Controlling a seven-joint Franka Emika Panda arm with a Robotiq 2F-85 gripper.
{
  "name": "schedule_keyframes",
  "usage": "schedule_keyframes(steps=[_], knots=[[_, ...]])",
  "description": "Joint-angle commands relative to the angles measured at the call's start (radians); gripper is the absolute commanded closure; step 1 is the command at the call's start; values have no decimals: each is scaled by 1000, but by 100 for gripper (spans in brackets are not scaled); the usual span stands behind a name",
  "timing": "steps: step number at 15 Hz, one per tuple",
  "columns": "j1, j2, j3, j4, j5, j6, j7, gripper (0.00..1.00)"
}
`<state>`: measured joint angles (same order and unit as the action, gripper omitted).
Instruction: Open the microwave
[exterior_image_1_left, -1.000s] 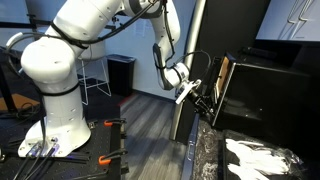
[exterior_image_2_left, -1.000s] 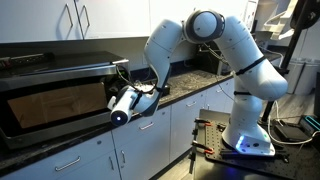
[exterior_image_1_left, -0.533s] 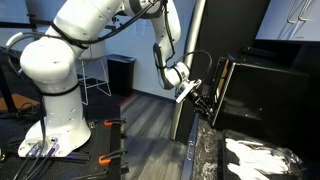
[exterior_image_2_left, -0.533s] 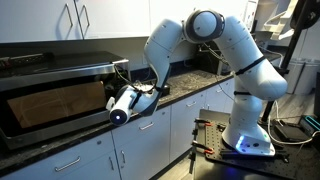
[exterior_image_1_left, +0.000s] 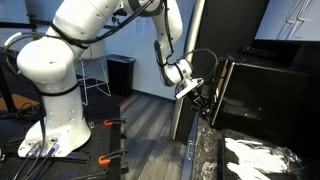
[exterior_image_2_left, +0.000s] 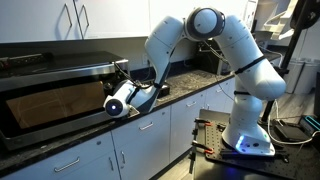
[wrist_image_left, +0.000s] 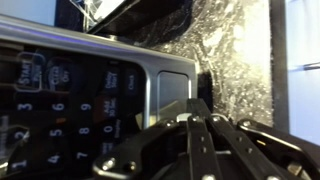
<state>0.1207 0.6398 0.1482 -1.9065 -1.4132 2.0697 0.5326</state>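
The microwave (exterior_image_2_left: 50, 105) is a large black box with a glossy glass door and stands on a dark speckled countertop; an exterior view shows it from the side (exterior_image_1_left: 268, 92). My gripper (exterior_image_2_left: 117, 92) is at the microwave's right end, at the control panel, also in an exterior view (exterior_image_1_left: 204, 100). In the wrist view the keypad (wrist_image_left: 60, 95) fills the left side, with a plain grey button (wrist_image_left: 172, 90) beside it. My gripper's fingers (wrist_image_left: 195, 108) are shut together, empty, with their tips right at the lower edge of that button. Contact cannot be told.
The speckled countertop (wrist_image_left: 230, 50) runs on beside the microwave. White cabinets (exterior_image_2_left: 135, 150) sit below it and more hang above (exterior_image_2_left: 70, 20). A pile of white pieces (exterior_image_1_left: 258, 158) lies on the counter. Tools (exterior_image_1_left: 108, 155) lie on the black table by my base.
My gripper has moved a little closer to the microwave's control panel and slightly downward. The door has popped slightly open.
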Motion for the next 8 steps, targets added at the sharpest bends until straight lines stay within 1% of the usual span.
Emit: schedule_keyframes(steps=[1, 5, 6, 8], knots=[[25, -14, 52, -7, 150, 30, -124, 100], [73, -32, 90, -19, 304, 30, -221, 100], [85, -48, 94, -40, 331, 39, -232, 100], [104, -56, 96, -41, 385, 44, -268, 100]])
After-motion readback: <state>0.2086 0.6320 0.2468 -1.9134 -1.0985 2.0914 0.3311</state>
